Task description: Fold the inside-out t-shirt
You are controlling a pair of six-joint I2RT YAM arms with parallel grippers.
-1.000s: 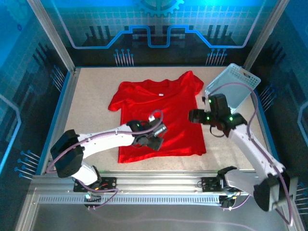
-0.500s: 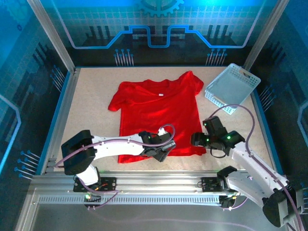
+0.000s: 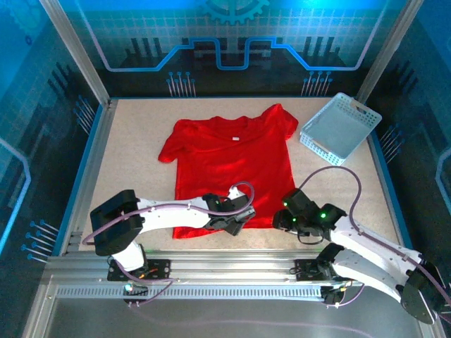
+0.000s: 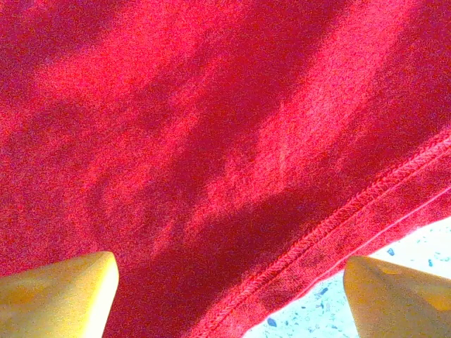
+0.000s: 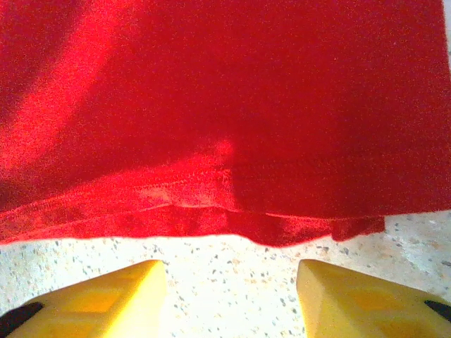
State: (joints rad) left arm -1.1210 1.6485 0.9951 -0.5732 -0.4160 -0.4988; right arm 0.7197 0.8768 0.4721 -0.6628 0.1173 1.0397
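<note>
At the near hem, the left gripper [image 4: 229,285] straddles the stitched edge, jaws wide. The right gripper [image 5: 229,282] hangs only part open just short of the rumpled corner — closing there could catch one layer, or only the table [image 5: 211,262]. Beyond, the inside-out t-shirt [image 3: 232,155] lies spread flat, the basket [image 3: 340,128] apart from it.

Both our arms lie low, reaching forward from the bases. Our left hand [image 3: 235,221] angles toward centre-right, its yellow fingertips [image 4: 60,296] spread wide apart. Our right hand [image 3: 283,220] points left toward it, fingertips [image 5: 95,296] less wide apart. The hands are near each other, not touching.
</note>
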